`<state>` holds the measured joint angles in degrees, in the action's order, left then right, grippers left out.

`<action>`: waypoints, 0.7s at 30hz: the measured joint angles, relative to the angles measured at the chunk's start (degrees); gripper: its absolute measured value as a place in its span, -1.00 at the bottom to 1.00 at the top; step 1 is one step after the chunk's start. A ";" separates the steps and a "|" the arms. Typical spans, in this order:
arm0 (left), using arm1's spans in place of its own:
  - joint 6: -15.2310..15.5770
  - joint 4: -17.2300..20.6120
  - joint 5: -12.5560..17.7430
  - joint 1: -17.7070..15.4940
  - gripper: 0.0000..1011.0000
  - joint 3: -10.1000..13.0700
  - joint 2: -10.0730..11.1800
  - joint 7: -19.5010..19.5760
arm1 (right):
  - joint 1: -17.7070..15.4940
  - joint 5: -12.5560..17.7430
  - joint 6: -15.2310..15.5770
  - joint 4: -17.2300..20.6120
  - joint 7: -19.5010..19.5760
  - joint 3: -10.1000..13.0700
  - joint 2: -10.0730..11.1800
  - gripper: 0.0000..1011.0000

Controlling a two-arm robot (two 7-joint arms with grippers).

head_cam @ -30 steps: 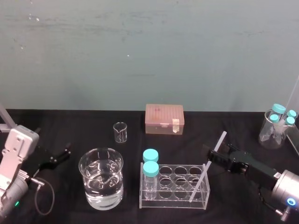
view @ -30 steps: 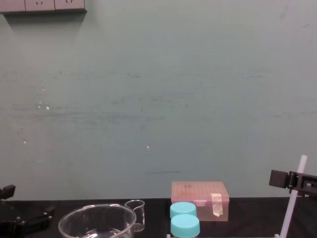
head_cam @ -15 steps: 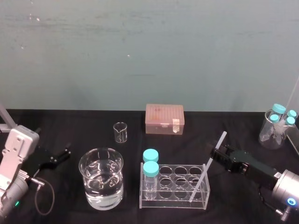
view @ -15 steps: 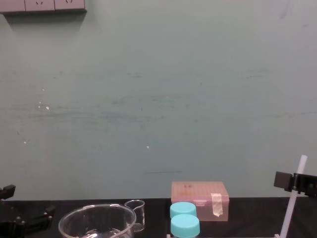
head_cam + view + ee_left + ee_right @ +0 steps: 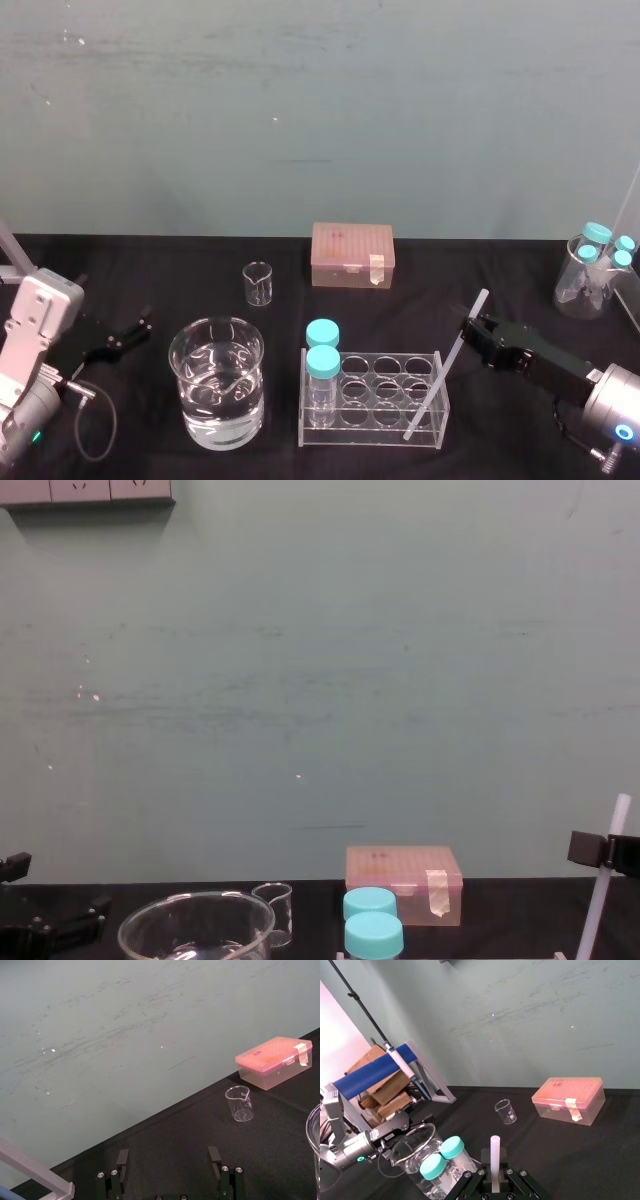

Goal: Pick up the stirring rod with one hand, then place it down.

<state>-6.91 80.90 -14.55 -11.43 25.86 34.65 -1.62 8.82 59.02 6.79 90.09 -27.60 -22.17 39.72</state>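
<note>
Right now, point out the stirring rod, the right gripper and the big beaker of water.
stirring rod point(image 5: 455, 345), head view, mid-shaft just below the grip.
right gripper point(image 5: 469, 327), head view, between the fingertips clamping the rod.
beaker point(image 5: 192, 395), head view, its glass side wall.

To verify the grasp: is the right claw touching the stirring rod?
Touching. The right wrist view shows the right claw closed on the stirring rod, with no gap.

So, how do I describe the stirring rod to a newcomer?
Find the clear test tube rack on the black table. At its right end, the stirring rod leans up into the right gripper. Unlike the squat blue-capped bottles at the left, it is long, thin and white.
</note>
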 joint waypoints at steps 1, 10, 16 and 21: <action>0.00 0.00 0.00 0.00 0.99 0.00 0.00 0.00 | 0.00 0.00 0.00 0.00 0.00 0.00 0.00 -0.86; 0.00 0.00 0.00 0.00 0.99 0.00 0.00 0.00 | 0.26 -0.88 -0.74 0.07 0.00 -0.06 -0.11 -0.86; 0.00 0.00 0.00 0.00 0.99 0.00 0.00 0.00 | 2.81 -6.01 -2.92 0.65 -1.08 -0.72 -0.32 -0.86; 0.00 0.00 0.00 0.00 0.99 0.00 0.00 0.00 | 5.24 -7.93 -1.21 2.23 -2.04 -1.00 0.55 -0.86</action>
<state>-6.90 80.90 -14.55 -11.43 25.86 34.65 -1.62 14.06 51.09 5.58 92.32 -29.64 -23.17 40.27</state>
